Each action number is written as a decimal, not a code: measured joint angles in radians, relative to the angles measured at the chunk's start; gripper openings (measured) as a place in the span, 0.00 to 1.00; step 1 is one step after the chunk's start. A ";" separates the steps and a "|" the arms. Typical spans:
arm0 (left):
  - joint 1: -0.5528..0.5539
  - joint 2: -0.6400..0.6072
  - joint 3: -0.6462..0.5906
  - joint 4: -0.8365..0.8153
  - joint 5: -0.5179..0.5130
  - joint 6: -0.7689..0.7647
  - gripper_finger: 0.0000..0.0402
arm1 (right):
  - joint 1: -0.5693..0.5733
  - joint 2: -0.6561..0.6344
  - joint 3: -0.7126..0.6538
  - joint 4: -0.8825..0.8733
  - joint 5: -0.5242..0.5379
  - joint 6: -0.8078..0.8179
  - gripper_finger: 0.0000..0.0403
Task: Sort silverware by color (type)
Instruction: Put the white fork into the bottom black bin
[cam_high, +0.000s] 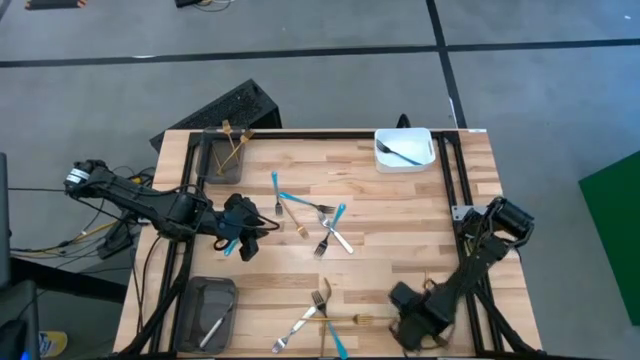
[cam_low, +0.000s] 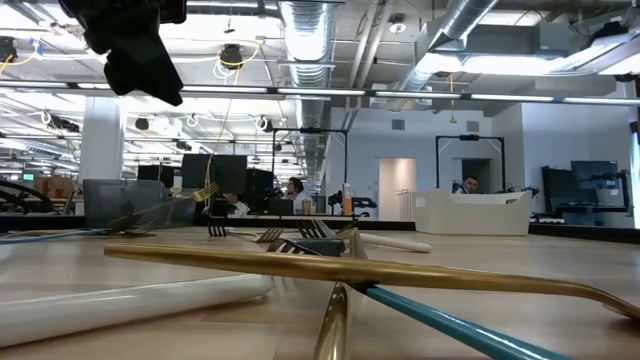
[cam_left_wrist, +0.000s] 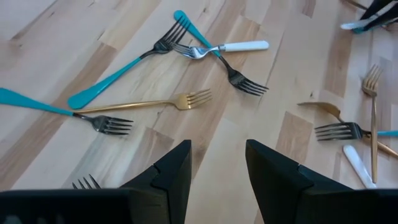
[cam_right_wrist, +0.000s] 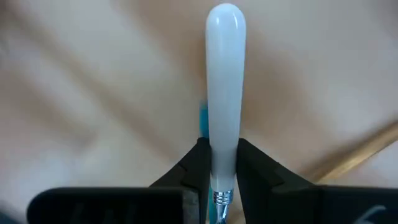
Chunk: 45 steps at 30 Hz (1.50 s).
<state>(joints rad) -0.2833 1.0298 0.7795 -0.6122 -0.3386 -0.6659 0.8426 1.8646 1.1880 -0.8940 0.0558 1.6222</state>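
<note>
Right gripper (cam_right_wrist: 222, 149): I am watching its two dark fingers pressing on both sides of a white handle (cam_right_wrist: 225, 74), so it is gripping that piece, at the table edge farthest from the white bin (cam_high: 404, 150) and on the bin's side of the table.
Held piece: I am looking at a smooth, glossy, rounded white handle ending in a small ribbed metal collar at the fingers; a sliver of blue is showing just behind it and a gold handle (cam_right_wrist: 367, 149) is lying beside it.
Left gripper (cam_left_wrist: 217, 168): I am seeing its fingers standing apart with nothing between them, hovering over bare wood across the table from the white bin, by the opposite side rail.
Silverware: I am counting a loose cluster mid-table, between the left gripper and the white bin: a slim matte gold fork (cam_left_wrist: 149, 102), blue-handled forks (cam_left_wrist: 118, 78) with dark tines, and a white-handled fork (cam_left_wrist: 239, 46) crossing one of them.
Second cluster: I am seeing more crossed forks (cam_high: 318, 308) lying at the edge farthest from the white bin, just beside the right gripper.
Table (cam_high: 400, 220): I am working over pale wooden planks framed by black rails.
Trays: I am noting two dark trays (cam_high: 220, 155) along the side opposite the white bin, one holding gold pieces, the other a pale piece.
Open room: I am finding bare wood between the white bin and the right gripper.
</note>
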 joint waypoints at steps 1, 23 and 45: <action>0.004 0.000 0.000 0.002 0.000 0.000 0.35 | -0.011 -0.001 0.007 -0.009 0.013 -0.009 0.19; -0.005 0.000 0.000 0.308 0.155 0.085 0.35 | -0.339 -0.005 0.449 0.193 0.427 -0.596 0.15; -0.121 0.000 0.000 0.815 0.189 0.441 0.35 | -0.446 -0.007 0.574 0.582 0.258 -1.055 0.15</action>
<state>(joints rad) -0.4042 1.0294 0.7795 0.2031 -0.1497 -0.2246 0.3965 1.8576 1.7618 -0.3122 0.3141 0.5674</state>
